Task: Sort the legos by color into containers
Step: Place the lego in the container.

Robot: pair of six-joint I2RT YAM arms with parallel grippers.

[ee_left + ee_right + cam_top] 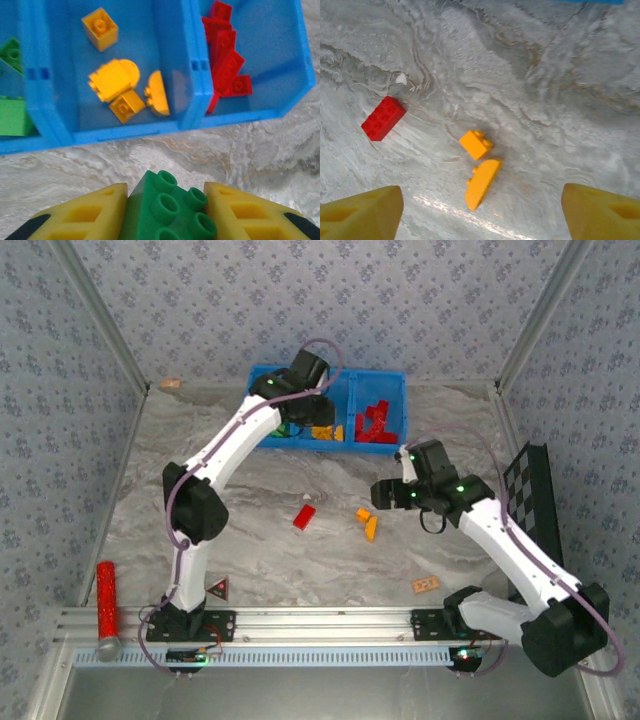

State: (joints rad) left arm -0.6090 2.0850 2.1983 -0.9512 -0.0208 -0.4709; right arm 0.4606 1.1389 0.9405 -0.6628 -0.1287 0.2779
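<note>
Near the blue bin (125, 132), my left hand (165, 202) pinches a green brick (172, 212) by its flat sides. It looks light, hard and slippery. My right hand (482, 215) hangs wide over an orange brick (476, 144).

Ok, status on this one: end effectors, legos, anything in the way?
Left end effector shut on green lego, by the blue bin. Right end effector open above two orange legos, red lego beside. Nothing blocking the bin.

Left arm (225, 445): stretched far forward, left gripper (165, 212) clamped on green brick (172, 200).
Right arm (510, 540): bent, right gripper (480, 210) spread wide.
</note>
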